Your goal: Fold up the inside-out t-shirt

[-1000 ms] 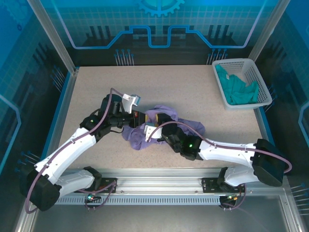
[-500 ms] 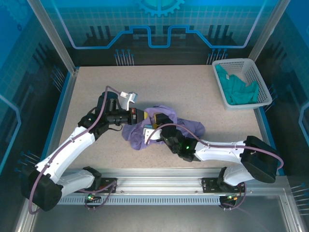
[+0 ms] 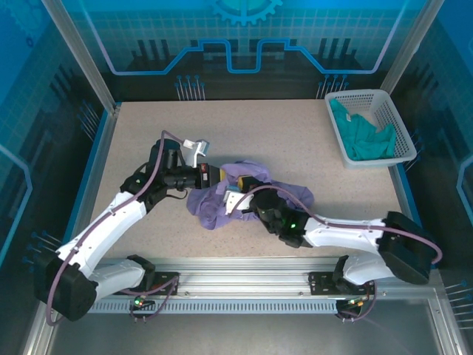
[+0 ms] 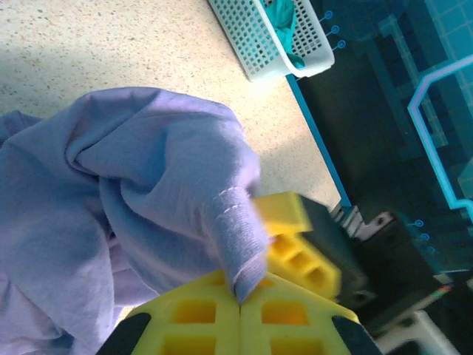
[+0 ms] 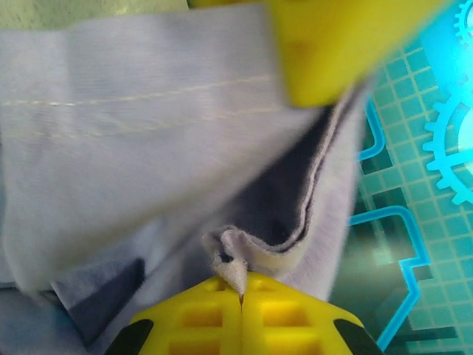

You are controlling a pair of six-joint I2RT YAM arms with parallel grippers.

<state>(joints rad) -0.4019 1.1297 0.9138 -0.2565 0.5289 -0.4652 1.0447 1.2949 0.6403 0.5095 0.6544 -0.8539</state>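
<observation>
**Both grippers pinching the bunched shirt mid-table**

The inside-out t-shirt (image 3: 288, 194) is lying as a crumpled lavender heap at the centre of the top view, on the speckled table (image 3: 281, 133), nowhere near flat. The left gripper (image 4: 240, 305) is clamping a stitched hem ridge, its yellow jaws pressed together. The right gripper (image 5: 240, 290) is likewise pinching a doubled, seamed edge. The two are working just beside each other over the heap's left half. This looks like the unbunching stage, before any fold. The next move probably calls for drawing the held edges apart to spread the cloth. The fabric is thin, soft and wrinkly, draping in loose folds. At upper right, a white lattice basket (image 3: 397, 122) is holding a teal garment (image 3: 362, 137).
</observation>
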